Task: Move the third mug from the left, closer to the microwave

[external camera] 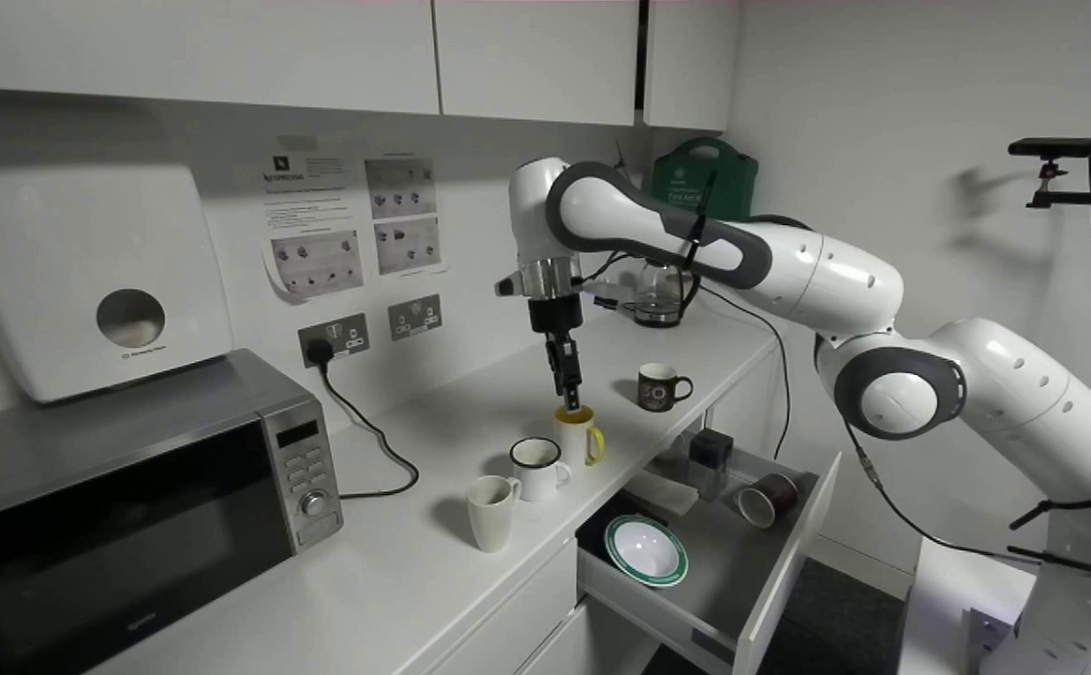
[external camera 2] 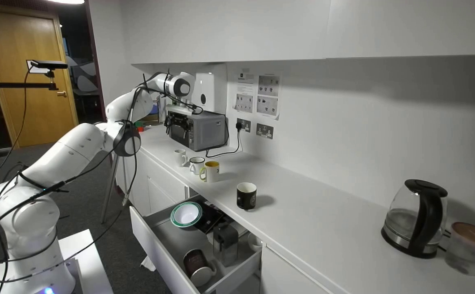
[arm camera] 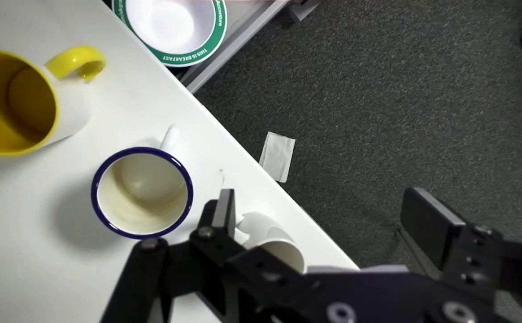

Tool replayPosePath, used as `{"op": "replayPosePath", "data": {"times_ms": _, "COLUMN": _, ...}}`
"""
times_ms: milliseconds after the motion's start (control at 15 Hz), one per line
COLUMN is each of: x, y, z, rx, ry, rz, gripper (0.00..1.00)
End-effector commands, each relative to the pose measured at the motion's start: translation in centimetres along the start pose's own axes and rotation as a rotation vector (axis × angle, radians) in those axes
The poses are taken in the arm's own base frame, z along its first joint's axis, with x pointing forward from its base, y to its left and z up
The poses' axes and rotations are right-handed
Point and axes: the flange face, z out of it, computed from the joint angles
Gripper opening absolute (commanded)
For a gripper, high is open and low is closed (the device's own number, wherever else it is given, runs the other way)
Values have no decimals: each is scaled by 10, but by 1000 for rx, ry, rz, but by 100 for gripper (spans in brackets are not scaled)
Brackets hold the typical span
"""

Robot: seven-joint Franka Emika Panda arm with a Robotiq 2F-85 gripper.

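In the wrist view we've got the gripper (arm camera: 320, 204), its two fingers (arm camera: 225, 213) spread wide apart! And there, partly hidden by that dark frame, is our plain white mug (arm camera: 270, 233). In an exterior view we find it upright on the counter (external camera: 396, 581), leftmost and nearest in a row of four, to the right of the microwave (external camera: 152, 497) and apart from it. Just beside it, a little farther right, we see the dark-rimmed white cup (external camera: 538, 480); next, the yellow-handled mug (external camera: 571, 442); farther off, the black mug (external camera: 658, 389). Lower right, we have the drawer (external camera: 724, 562) standing open, a green-rimmed bowl (external camera: 646, 553) inside!
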Motion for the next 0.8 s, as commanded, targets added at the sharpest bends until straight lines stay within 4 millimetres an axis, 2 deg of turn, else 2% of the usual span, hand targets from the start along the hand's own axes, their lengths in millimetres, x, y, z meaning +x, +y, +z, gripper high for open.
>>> {"op": "replayPosePath", "data": {"times_ms": 0, "x": -2, "y": 15, "z": -1, "rx": -18, "ry": 25, "rz": 77, "gripper": 100}}
{"op": "replayPosePath", "data": {"times_ms": 467, "x": -7, "y": 80, "z": 25, "rx": -33, "ry": 67, "rz": 158, "gripper": 100}}
{"op": "replayPosePath", "data": {"times_ms": 733, "x": -16, "y": 105, "z": 33, "rx": -37, "ry": 69, "rz": 193, "gripper": 100}}
